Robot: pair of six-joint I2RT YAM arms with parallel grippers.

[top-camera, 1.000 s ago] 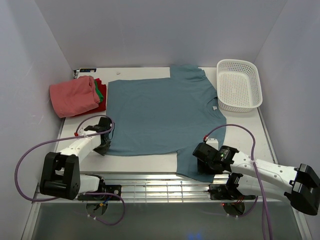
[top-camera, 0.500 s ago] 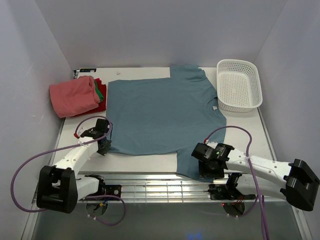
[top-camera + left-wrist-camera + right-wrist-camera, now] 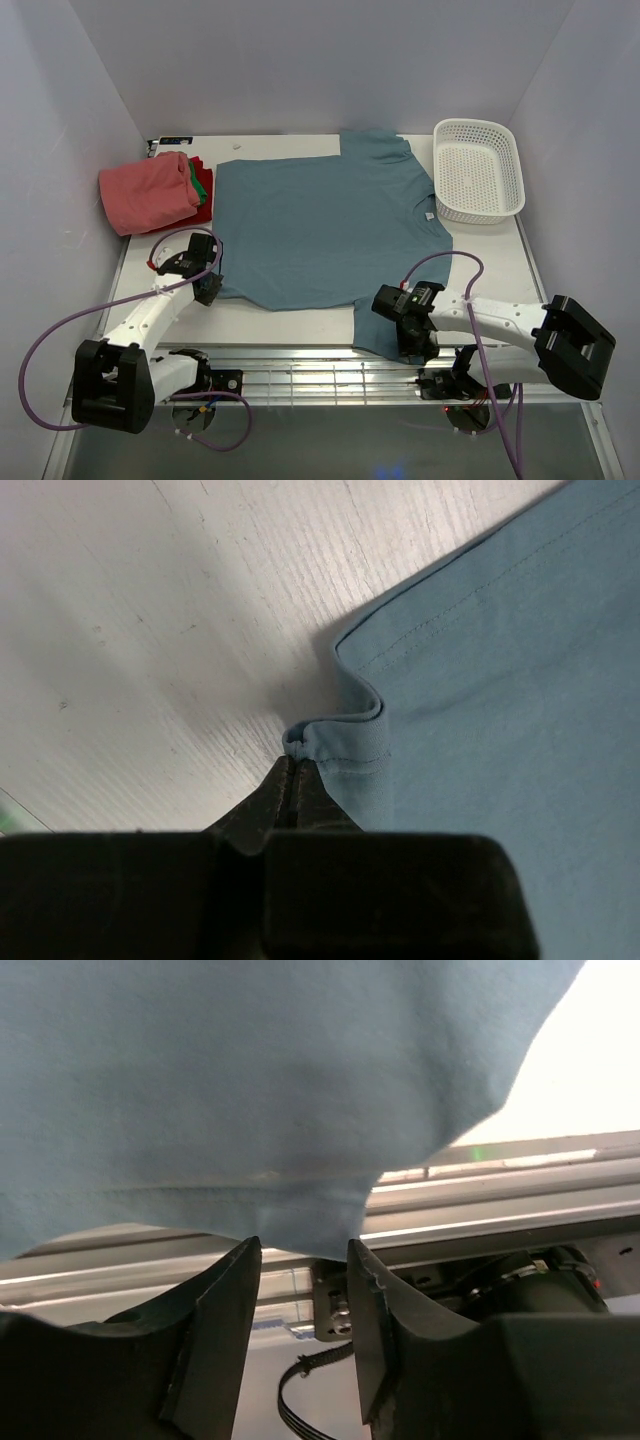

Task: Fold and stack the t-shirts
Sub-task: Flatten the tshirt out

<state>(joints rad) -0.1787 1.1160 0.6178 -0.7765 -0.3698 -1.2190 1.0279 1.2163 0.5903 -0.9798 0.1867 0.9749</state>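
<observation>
left pincer (image 3: 292, 768) pinching teal t-shirt (image 3: 500, 680) hem corner to lift | right pincer (image 3: 303, 1290) agape, sleeve edge at tips

Plain dusty teal-blue t-shirt (image 3: 325, 235) on a white table (image 3: 485, 262) — left of it, a salmon-pink tee (image 3: 148, 190), a green tee (image 3: 203, 179) and a red tee (image 3: 203, 213); right of it, a white mesh basket (image 3: 480, 170); purple cables (image 3: 40, 340) near its front edge.

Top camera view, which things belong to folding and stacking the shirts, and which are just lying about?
Job: teal-blue t-shirt; folded pink, green and red shirts; left gripper, shut on the teal corner; right gripper, open at its hem.
Lying about: white mesh basket.
</observation>
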